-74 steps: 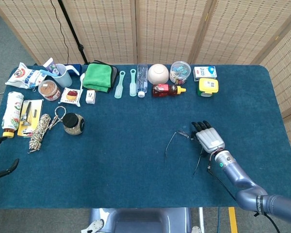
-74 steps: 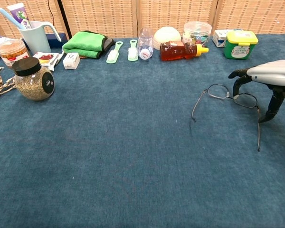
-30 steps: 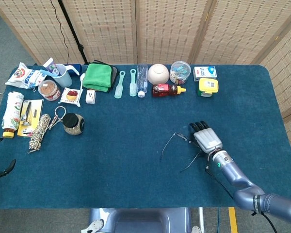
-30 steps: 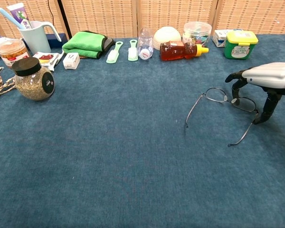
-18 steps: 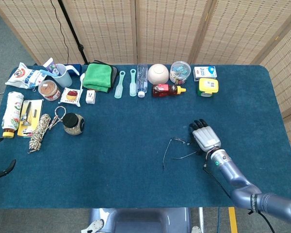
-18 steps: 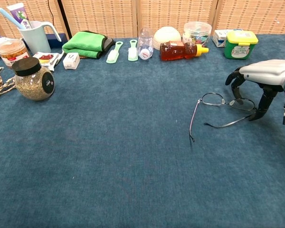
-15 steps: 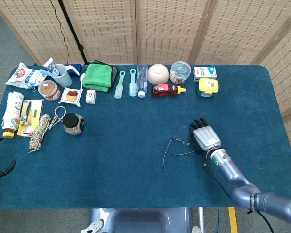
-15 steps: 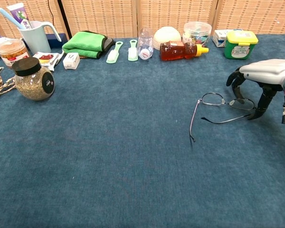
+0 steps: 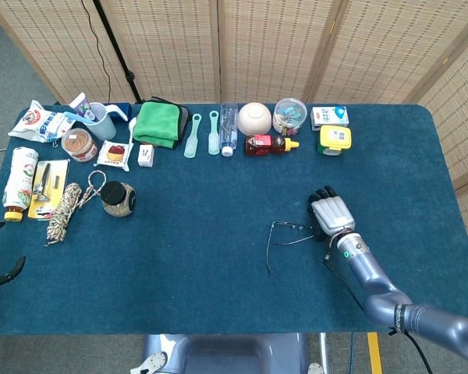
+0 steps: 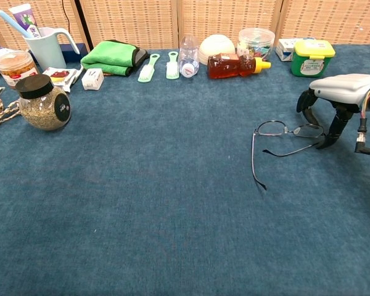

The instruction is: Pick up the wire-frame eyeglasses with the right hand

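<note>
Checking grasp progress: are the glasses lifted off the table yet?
No, the glasses lie flat on the table, the right hand at their end.

No text could be read; printing on the white snack bag (image 9: pixel 40 122) and the yellow-lidded green tub (image 10: pixel 313 58) was too small.
</note>
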Available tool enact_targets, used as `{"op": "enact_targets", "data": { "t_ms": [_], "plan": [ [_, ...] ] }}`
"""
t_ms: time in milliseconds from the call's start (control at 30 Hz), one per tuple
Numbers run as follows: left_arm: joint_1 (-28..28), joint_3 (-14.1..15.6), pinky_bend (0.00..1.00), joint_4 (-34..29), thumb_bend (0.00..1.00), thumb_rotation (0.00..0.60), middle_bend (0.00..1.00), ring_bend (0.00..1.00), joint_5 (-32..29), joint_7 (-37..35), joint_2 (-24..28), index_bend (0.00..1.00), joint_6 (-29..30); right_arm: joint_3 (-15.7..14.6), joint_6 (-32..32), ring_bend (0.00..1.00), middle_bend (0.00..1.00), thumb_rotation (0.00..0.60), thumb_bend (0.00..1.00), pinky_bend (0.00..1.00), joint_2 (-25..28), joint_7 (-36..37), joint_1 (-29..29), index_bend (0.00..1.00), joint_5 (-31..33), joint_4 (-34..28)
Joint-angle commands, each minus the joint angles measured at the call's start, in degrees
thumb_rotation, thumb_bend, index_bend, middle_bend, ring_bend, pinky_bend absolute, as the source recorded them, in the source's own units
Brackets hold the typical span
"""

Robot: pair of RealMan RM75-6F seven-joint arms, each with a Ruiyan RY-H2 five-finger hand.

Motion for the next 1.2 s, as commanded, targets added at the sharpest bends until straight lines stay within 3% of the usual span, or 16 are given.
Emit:
{"op": "enact_targets", "data": {
  "t_ms": [33,300,533,900,1200],
  "plan": [
    [0.06,0.02,0.08,0.03,0.25,0.279,0.03,0.05,-0.02,0.04,0.03,0.20,0.05,0.28,-0.07,0.15,0.26,0.600,0.06,0.06,-0.39,0.19,0.18,0.67,0.25,0.53],
    [0.20,0.03,0.08,-0.14,0.25,0.278,0.02,0.05,0.07,-0.04,0.19,0.20,0.23,0.21,-0.87,0.15,0.25,0.600,0.21,0.07,-0.38,0.27,0.61,0.65,0.00,0.88],
    [0.16,-0.06,0.08,-0.23,0.25,0.278,0.02,0.05,0.12,-0.18,0.28,0.20,0.20,-0.27,-1.24,0.13,0.20,0.600,0.22,0.06,1.41,-0.96,1.01,0.46,-0.22,-2.19],
    [0.21,-0.12,0.08,0.14,0.25,0.278,0.02,0.05,0.05,-0.77,0.18,0.20,0.11,-0.61,-0.34,0.10,0.16,0.600,0.22,0.05,1.67,-3.67,1.40,0.39,2.43,-3.51],
    [0.24,-0.13,0.08,0.24,0.25,0.279,0.02,0.05,0.13,-1.00,0.12,0.20,0.16,-0.28,0.77,0.08,0.13,0.600,0.22,0.03,-0.05,-4.51,2.00,0.34,2.19,-0.78]
  ]
}}
